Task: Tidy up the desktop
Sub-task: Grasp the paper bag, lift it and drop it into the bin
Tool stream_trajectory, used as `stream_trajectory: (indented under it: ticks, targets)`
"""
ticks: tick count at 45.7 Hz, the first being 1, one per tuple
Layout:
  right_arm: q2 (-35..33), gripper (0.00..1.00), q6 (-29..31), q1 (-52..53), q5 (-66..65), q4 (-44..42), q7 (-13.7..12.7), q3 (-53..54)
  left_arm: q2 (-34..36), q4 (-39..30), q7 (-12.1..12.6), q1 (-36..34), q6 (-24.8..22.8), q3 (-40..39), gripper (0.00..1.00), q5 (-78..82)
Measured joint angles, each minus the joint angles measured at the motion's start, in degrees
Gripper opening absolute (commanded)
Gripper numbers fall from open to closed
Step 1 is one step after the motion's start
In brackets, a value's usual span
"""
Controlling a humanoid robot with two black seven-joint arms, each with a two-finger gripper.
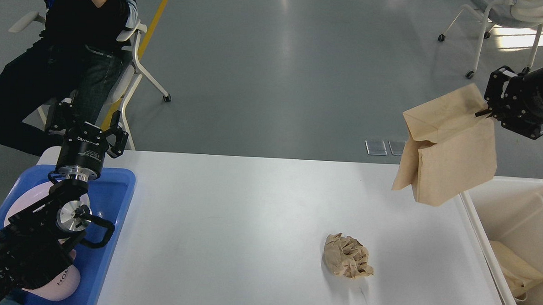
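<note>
The white desktop [250, 215] fills the middle of the head view. A crumpled brown paper ball [347, 255] lies on it right of centre. My right gripper [486, 111] is raised high at the upper right, shut on the top corner of a flat brown paper bag [450, 151], which hangs in the air over the desktop's right edge. My left gripper [85, 124] stands open and empty above the far end of the blue tray [108, 209] at the left.
The blue tray holds pink and white dishes [57, 278]. A cream bin [516, 209] stands at the right edge with a brown bag [516, 268] inside. A seated person [60, 47] is beyond the left corner. A chair [506, 25] stands far right.
</note>
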Motion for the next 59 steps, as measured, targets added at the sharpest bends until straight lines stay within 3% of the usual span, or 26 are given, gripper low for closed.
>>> stream_trajectory:
  ticks: [8,16,37,38,41,42,45,48,59]
  targets:
    - [-2.1,0.00,1.4,6.5,0.0,-0.3,-0.7,0.1,0.0,0.0,0.0,0.0,0.0,0.0,0.97,0.0]
    - [-2.8,0.00,0.6,5.9,-0.7,-3.8,-0.7,-0.2,0.0,0.0,0.0,0.0,0.0,0.0,0.97,0.0]
    - [0.1,0.00,-0.7,-20.2,-6.2,-29.3,-0.4,-0.4,0.0,0.0,0.0,0.0,0.0,0.0,0.96,0.0]
    - [0.5,0.07,-1.1,-21.3,-6.3,-29.9,-0.4,-0.4,0.0,0.0,0.0,0.0,0.0,0.0,0.97,0.0]
    - [1.4,0.59,-3.3,-25.1,-6.5,-31.4,-0.3,-0.3,0.0,0.0,0.0,0.0,0.0,0.0,0.97,0.0]
    - [1.7,0.69,-4.2,-26.3,-6.5,-31.8,-0.3,-0.3,0.0,0.0,0.0,0.0,0.0,0.0,0.97,0.0]
    - [3.0,0.78,-7.5,-29.4,-6.5,-32.5,-0.1,-0.3,0.0,0.0,0.0,0.0,0.0,0.0,0.96,0.0]
    - [4.1,0.98,-11.1,-32.0,-6.5,-32.7,-0.1,-0.4,0.0,0.0,0.0,0.0,0.0,0.0,0.97,0.0]
    - [5.9,1.00,-17.0,-37.6,-6.6,-33.0,-0.1,-0.3,0.0,0.0,0.0,0.0,0.0,0.0,0.97,0.0]
